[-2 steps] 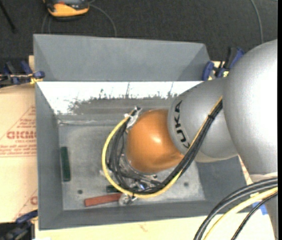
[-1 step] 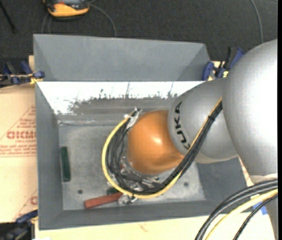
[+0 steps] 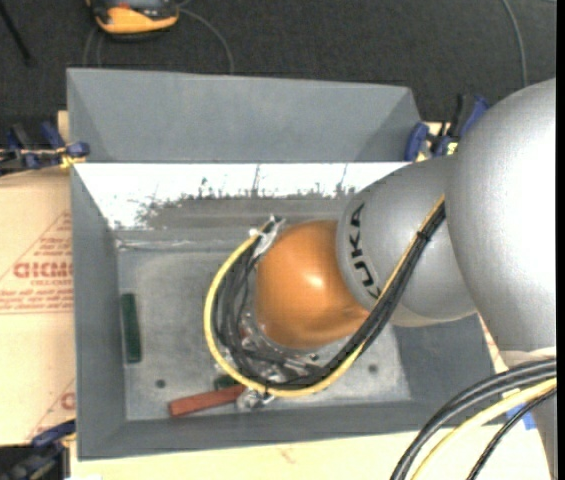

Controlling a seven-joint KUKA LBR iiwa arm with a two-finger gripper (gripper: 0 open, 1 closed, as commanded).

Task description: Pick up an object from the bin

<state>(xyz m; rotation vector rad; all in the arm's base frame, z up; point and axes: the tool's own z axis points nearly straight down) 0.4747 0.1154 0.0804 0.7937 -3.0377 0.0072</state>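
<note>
Stick (image 3: 205,403), slim and red-brown, lies at the frame's lower centre on the bin (image 3: 177,288) floor, its right end just beside the lowered end effector (image 3: 254,396). Whether that is open or closed I cannot tell beneath the orange cover (image 3: 302,283). This looks like the grasp step; next it needs a firm closure, then a straight lift.

A slim red-brown stick (image 3: 205,403) lies flat on the grey bin floor (image 3: 177,308), below and to the left of the orange wrist cover (image 3: 302,288). It runs nearly level across the view, its left end a little lower than its right. The right end passes under the cables hanging beneath the cover and is hidden there. Just above that end, right at the cables' edge, a small green piece (image 3: 224,379) peeks out, and its shape cannot be made out. Well to the left of the cover lies a dark green bar (image 3: 130,328), flat, long and narrow, pointing up and down in the view, apart from the stick.
</note>
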